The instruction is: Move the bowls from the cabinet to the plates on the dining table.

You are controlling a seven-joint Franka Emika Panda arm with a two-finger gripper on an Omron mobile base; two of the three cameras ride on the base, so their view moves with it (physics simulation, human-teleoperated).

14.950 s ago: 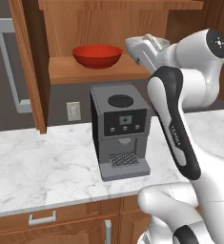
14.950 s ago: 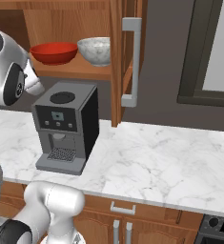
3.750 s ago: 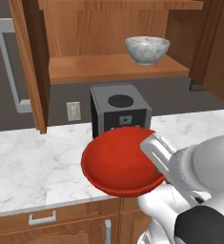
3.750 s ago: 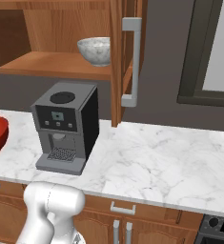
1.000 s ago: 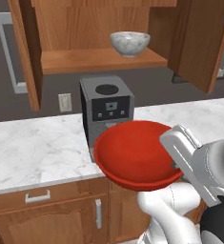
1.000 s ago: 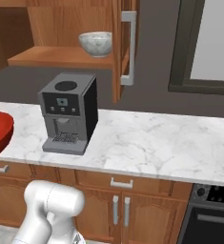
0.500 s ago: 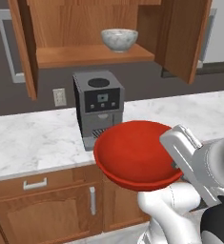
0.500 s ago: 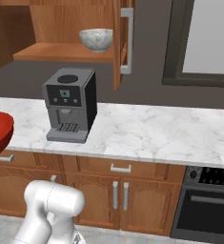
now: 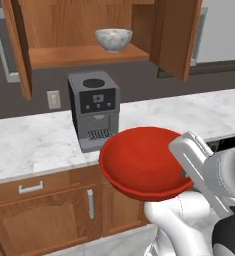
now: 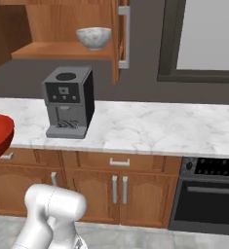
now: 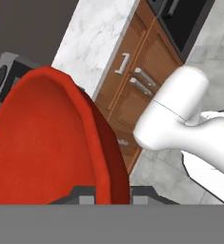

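We see the red bowl (image 9: 141, 162) pinched by its rim in our gripper (image 11: 112, 189), the two fingers pressed together on its wall, held in the air in front of the lower cupboards. Beyond the gripper, the coffee machine (image 9: 93, 110) stands on the marble counter (image 9: 34, 142). Higher up and farther back, the marbled bowl (image 9: 113, 39) sits on the shelf of the open cabinet (image 9: 79, 55).

A glossy red bowl (image 9: 141, 162) hangs in the air; a marbled bowl (image 9: 113, 39) sits upright on the open cabinet's (image 9: 79, 25) shelf.
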